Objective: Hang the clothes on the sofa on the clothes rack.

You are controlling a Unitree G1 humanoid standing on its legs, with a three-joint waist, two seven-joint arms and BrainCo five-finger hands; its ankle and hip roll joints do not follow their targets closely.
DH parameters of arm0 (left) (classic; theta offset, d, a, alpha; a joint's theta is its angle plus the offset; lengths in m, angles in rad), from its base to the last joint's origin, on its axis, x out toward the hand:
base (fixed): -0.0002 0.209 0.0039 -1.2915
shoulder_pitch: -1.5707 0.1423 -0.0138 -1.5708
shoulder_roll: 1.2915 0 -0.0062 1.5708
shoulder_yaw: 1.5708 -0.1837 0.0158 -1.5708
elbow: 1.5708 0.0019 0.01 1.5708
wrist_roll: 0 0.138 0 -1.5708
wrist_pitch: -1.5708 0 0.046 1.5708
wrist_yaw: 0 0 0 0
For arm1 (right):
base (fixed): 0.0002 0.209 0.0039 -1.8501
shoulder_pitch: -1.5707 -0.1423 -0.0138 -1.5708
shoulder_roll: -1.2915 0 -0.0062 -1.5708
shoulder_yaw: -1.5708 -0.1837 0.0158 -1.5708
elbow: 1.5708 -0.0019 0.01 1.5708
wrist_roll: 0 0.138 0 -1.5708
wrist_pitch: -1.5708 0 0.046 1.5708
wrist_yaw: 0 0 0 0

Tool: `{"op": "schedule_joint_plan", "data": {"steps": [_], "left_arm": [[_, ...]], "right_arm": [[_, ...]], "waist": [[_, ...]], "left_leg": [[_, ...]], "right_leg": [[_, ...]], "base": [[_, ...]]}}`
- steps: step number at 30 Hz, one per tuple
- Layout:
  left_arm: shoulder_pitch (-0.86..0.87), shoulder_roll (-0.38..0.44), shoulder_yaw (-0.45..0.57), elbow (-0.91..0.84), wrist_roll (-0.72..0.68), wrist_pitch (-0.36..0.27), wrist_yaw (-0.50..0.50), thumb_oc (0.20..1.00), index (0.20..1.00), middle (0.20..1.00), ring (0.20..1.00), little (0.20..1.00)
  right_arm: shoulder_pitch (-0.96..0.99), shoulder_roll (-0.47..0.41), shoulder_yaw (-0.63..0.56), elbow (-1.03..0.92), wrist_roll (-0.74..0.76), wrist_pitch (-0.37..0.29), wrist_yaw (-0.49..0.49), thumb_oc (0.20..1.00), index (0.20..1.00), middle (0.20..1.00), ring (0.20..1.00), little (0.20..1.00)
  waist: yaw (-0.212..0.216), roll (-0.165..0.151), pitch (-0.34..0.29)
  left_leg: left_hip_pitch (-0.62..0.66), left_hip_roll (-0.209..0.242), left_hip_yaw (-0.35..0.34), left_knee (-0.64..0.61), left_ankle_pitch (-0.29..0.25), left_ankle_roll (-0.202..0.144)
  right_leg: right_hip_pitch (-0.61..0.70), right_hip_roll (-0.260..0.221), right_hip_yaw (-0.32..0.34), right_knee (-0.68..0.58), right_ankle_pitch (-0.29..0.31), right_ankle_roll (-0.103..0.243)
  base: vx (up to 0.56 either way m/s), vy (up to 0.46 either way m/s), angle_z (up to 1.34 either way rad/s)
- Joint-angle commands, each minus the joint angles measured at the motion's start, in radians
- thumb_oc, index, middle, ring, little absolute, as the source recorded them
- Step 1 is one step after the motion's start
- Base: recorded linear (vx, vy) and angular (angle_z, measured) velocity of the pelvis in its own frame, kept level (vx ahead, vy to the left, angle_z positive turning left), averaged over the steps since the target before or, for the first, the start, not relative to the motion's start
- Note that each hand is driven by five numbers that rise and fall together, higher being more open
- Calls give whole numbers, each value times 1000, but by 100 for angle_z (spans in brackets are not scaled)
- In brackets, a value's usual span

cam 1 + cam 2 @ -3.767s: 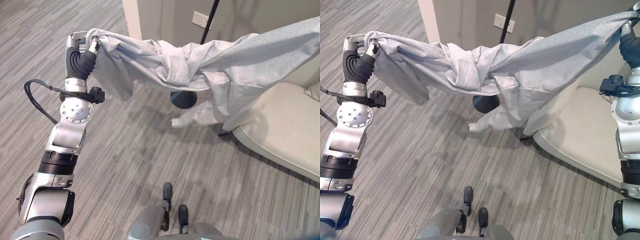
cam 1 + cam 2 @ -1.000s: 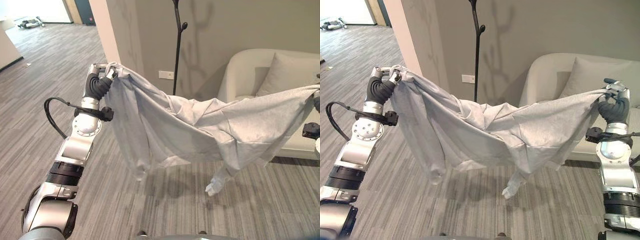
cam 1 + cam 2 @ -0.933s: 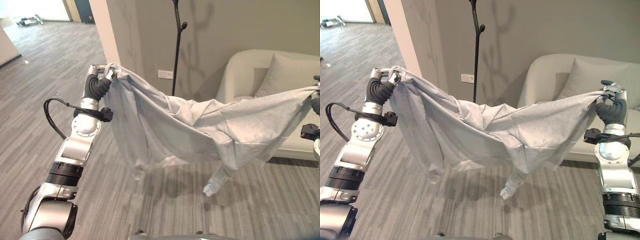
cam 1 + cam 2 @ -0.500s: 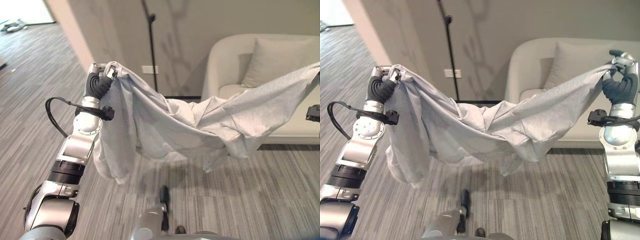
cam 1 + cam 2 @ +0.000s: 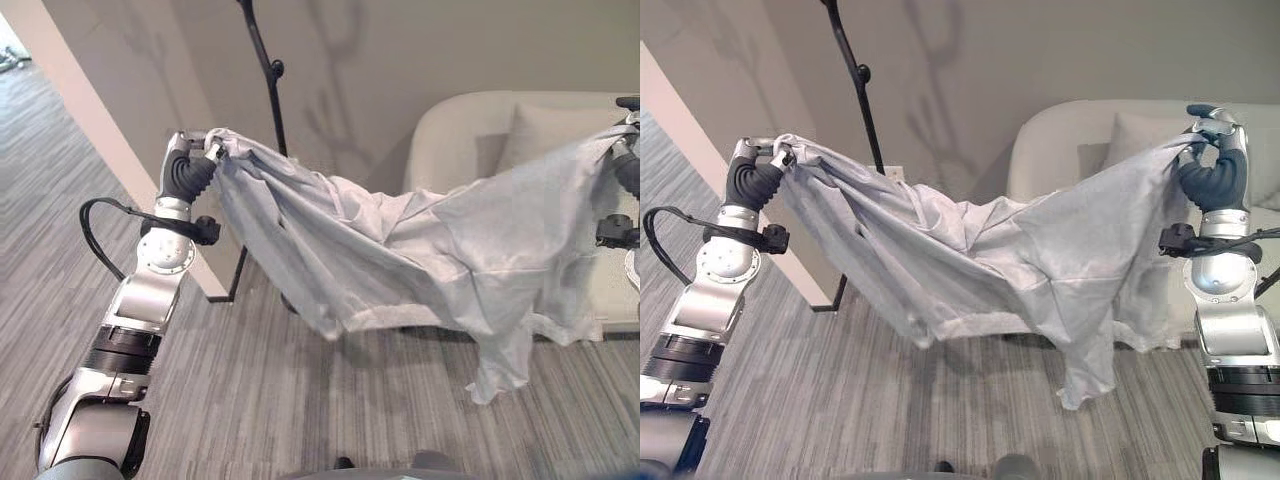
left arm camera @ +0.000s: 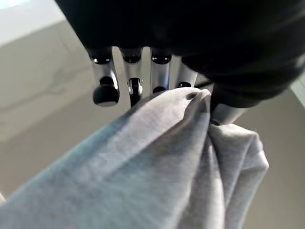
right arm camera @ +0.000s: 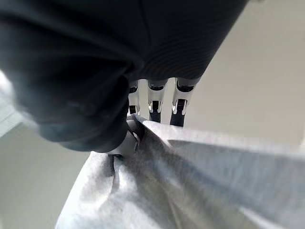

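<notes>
A pale grey garment (image 5: 1020,260) stretches in mid-air between the robot's raised hands, the left hand (image 5: 752,165) pinching one bunched end and the right hand (image 5: 1212,150) gripping the other, fingers of each curled round the cloth. The fabric sags in the middle and trails a loose end above the grey striped floor (image 5: 840,400). Behind it stand a black clothes rack (image 5: 855,90) against the wall and a cream sofa (image 5: 1070,130) with a cushion (image 5: 1130,135).
</notes>
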Motion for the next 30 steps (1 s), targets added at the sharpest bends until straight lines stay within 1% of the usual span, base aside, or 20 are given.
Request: {"op": "schedule_joint_plan", "data": {"steps": [1,2,3,4,6,7,8,16,19,20,21,22,23,24,25,26,27,28,29,30], "left_arm": [[-37,74,13,-81,26,-61,30,200,200,200,200,200],[-40,73,11,-85,25,-63,25,200,200,200,200,200],[-50,58,11,-85,32,-67,27,200,200,200,200,200],[-50,58,10,-86,32,-67,27,200,200,200,200,200],[-34,46,21,-91,29,-72,22,200,200,200,200,200],[-17,38,28,-96,18,-73,19,200,200,200,200,200],[-11,36,31,-94,14,-71,19,200,200,200,200,200],[31,10,43,-112,-1,-70,11,200,200,200,200,200],[39,8,45,-113,-14,-70,10,200,200,200,200,200],[36,10,44,-115,-17,-69,7,200,200,200,200,200],[33,9,44,-116,-20,-69,2,200,200,200,200,200],[30,11,43,-119,-24,-69,0,200,200,200,200,200],[28,11,42,-119,-24,-68,0,200,200,200,200,200],[21,15,40,-122,-28,-67,0,200,200,200,200,200],[16,16,38,-122,-32,-67,1,200,200,200,200,200],[11,16,34,-126,-38,-71,5,200,200,200,200,200],[10,16,39,-129,-46,-71,6,200,200,200,200,200],[-4,15,35,-128,-48,-72,8,200,200,200,200,200],[-7,14,27,-126,-49,-74,12,200,200,200,200,200],[-22,14,13,-122,-38,-72,4,200,200,200,200,200]], "right_arm": [[-78,-59,-87,12,-17,-49,-52,200,200,200,200,200],[-53,-68,-110,7,-11,-47,-38,200,200,200,200,200],[-43,-67,-134,-4,-1,-56,-41,200,200,200,200,200],[-40,-67,-136,-5,0,-57,-41,200,200,200,200,200],[-25,-77,-158,-7,5,-65,-38,200,200,200,200,200],[-16,-84,-162,-8,10,-69,-32,200,200,200,200,200],[-11,-88,-162,-5,12,-68,-27,200,200,200,200,200],[18,-92,-179,-5,32,-73,-14,200,200,200,200,200],[17,-95,-176,-5,46,-79,-10,200,200,200,200,200],[13,-99,-175,-2,52,-79,-10,200,200,200,200,200],[18,-101,-177,1,56,-80,-6,200,200,200,200,200],[23,-105,-180,0,60,-83,-6,200,200,200,200,200],[24,-105,-182,1,61,-84,-6,200,200,200,200,200],[20,-115,-185,-2,69,-86,-7,200,200,200,200,200],[14,-118,-185,-2,77,-88,-12,200,200,200,200,200],[9,-118,-183,1,79,-90,-25,200,200,200,200,200],[21,-124,-193,3,81,-80,-23,200,200,200,200,200],[29,-128,-206,-12,80,-86,-30,200,200,200,200,200],[28,-130,-205,-9,73,-91,-50,200,200,200,200,200],[30,-136,-198,-1,55,-80,-40,200,200,200,200,200]], "waist": [[-26,-63,-19],[-30,-72,-22],[-33,-88,-32],[-33,-88,-32],[-31,-91,-49],[-30,-90,-61],[-28,-92,-68],[-34,-95,-78],[-34,-98,-76],[-34,-100,-72],[-36,-108,-62],[-34,-114,-48],[-36,-114,-45],[-30,-126,-19],[-27,-130,-1],[-28,-138,19],[-33,-141,25],[-24,-130,11],[-11,-122,15],[0,-104,-10]], "left_leg": [[-22,-2,20,2,-40,-141],[-22,-6,12,4,-46,-143],[-17,-6,19,7,-61,-148],[-17,-5,18,8,-62,-148],[-7,14,28,9,-69,-160],[-5,29,29,9,-73,-168],[-1,36,31,7,-74,-172],[17,72,17,3,-82,-197],[19,89,12,34,-101,-209],[10,93,8,68,-113,-213],[-20,103,6,165,-113,-235],[-54,98,-4,255,-87,-249],[-64,98,-7,274,-94,-250],[-128,87,-20,405,-60,-255],[-175,82,-27,498,-47,-250],[-234,87,-4,550,-38,-236],[-274,105,33,509,-57,-223],[-305,123,63,352,-62,-216],[-341,126,79,256,-7,-225],[-312,118,68,111,54,-242]], "right_leg": [[62,50,43,-113,135,32],[87,47,48,-166,145,37],[117,37,43,-191,173,38],[121,37,41,-197,176,38],[152,38,16,-225,183,34],[170,44,-7,-228,172,26],[179,48,-12,-228,165,20],[218,78,-30,-228,122,-18],[232,85,-41,-221,105,-34],[235,85,-46,-217,98,-39],[248,94,-49,-200,78,-55],[259,100,-46,-188,71,-67],[258,100,-48,-186,71,-67],[265,98,-43,-176,71,-80],[273,100,-44,-174,64,-88],[282,97,-52,-175,57,-91],[296,93,-65,-178,49,-85],[315,89,-72,-190,31,-68],[332,88,-77,-198,20,-67],[354,77,-62,-202,-6,-54]], "base": [[125,-102,73],[162,-130,123],[115,-106,122],[161,-126,111],[170,-124,37],[190,-144,33],[187,-135,38],[102,-79,9],[88,-78,12],[106,-137,8],[101,-147,14],[70,-121,20],[-20,-79,26],[-27,-65,25],[-21,-99,24],[40,-62,31],[200,48,24],[277,120,41],[442,223,24],[362,193,28]]}}
